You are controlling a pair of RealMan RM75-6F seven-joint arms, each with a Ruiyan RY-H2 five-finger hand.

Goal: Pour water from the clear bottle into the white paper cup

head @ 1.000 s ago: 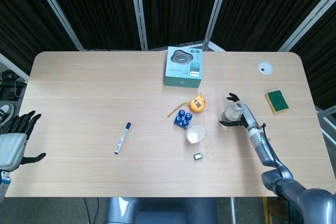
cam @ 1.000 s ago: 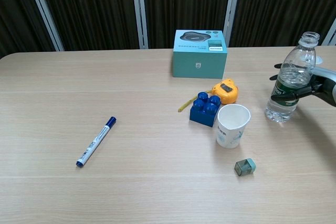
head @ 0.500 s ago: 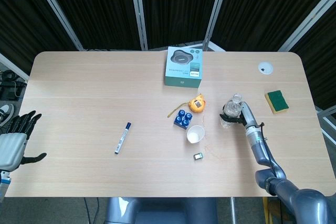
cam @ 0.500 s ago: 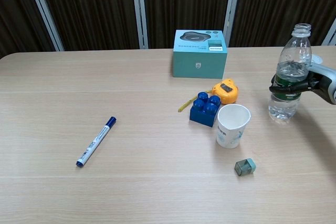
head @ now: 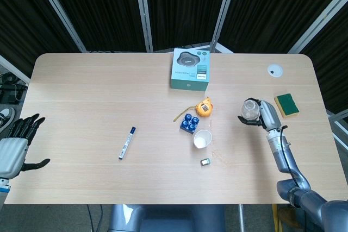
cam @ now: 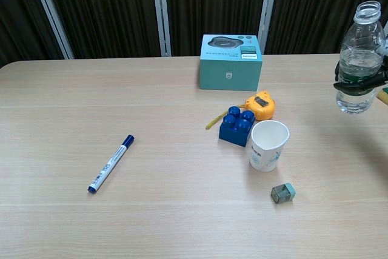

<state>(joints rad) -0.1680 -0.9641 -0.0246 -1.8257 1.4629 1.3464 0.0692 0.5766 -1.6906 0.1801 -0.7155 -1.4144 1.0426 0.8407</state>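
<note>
Up at the right, the right hand [head: 265, 114] wraps its fingers around the uncapped clear bottle [cam: 360, 59], held off the table [head: 98, 91]. Left of it stands the white paper cup [cam: 267, 145]. Far behind, the teal box [cam: 231, 62] carries small unreadable print. Left hand [head: 15, 148] fingers are spread.

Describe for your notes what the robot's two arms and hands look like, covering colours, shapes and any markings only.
The left robot hand has a pale grey, boxy palm cover with slim black fingers. The right robot hand has the same grey shell and dark fingers, on a slender, rounded silver-grey arm with a small green mark near the wrist. A loose dark cable shows along the right arm.
</note>
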